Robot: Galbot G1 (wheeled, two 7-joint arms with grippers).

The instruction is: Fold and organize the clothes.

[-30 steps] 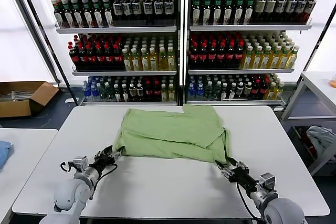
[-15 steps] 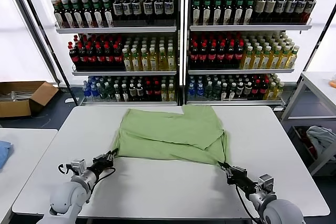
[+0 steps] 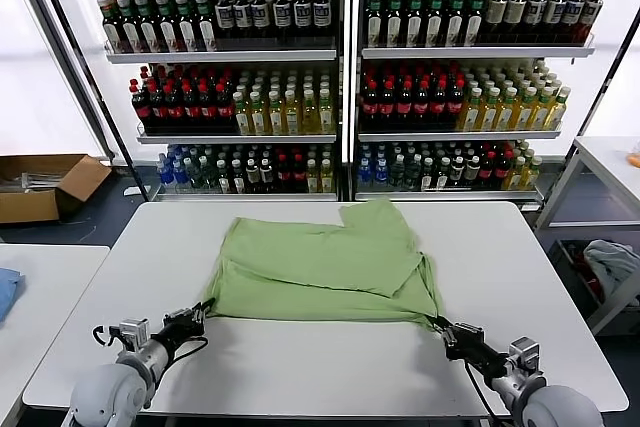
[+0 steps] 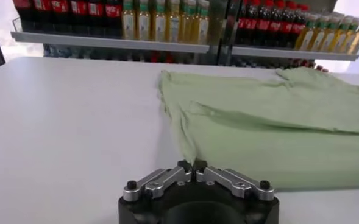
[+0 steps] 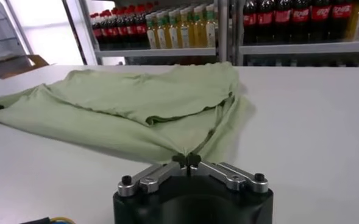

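Since a second ago I have pulled both near corners of the green shirt [image 3: 322, 265] toward me over the white worktop [image 3: 300, 367], the left pincer [image 3: 197, 313] and the right pincer [image 3: 444, 327] each closed on a corner, so the cloth lies flatter for folding

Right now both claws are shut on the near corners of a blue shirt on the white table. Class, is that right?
Not quite: the shirt is light green, as the head view shows. Left claw and right claw are shut on its near corners on the white table.
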